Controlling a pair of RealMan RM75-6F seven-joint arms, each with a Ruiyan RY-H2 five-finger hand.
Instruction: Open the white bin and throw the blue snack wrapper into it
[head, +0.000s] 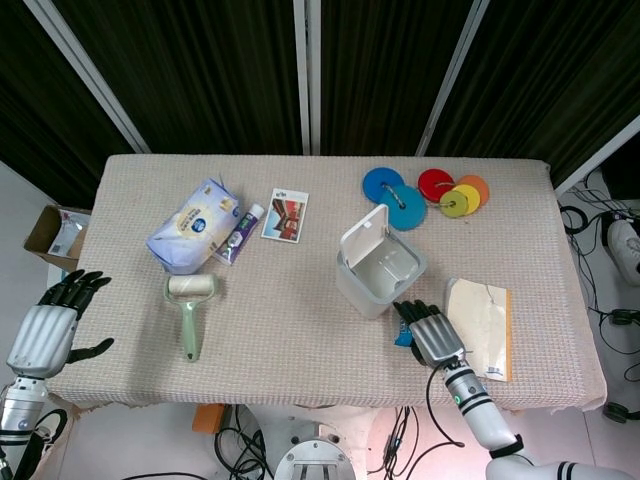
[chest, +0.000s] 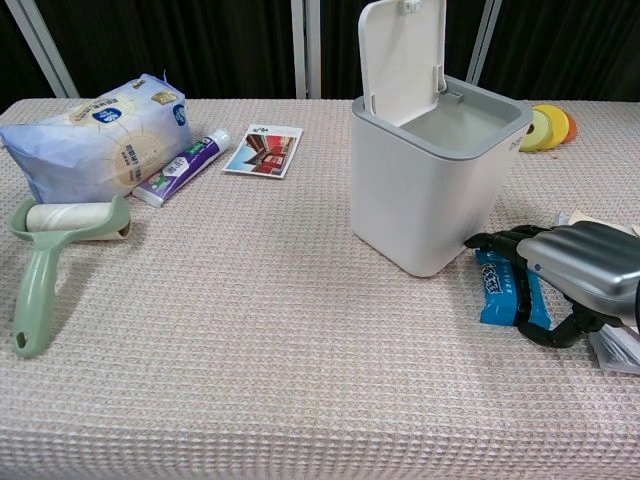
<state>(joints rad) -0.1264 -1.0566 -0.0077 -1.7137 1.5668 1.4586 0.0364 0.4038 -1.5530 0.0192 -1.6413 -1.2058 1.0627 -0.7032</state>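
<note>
With its lid (chest: 402, 58) standing upright, the white bin (chest: 432, 180) sits mid-table, open. Blue snack wrapper (chest: 500, 290) lies flat on the tablecloth (chest: 250, 350) just right of the bin. Right hand (chest: 570, 275) is over the wrapper, fingers spread, thumb beside it; can't tell if it's gripping. Left hand (head: 45, 335) hangs off the table's left edge, fingers apart, empty.

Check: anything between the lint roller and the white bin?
No. In the chest view, only bare woven tablecloth lies between the lint roller and the white bin; the head view agrees.
</note>
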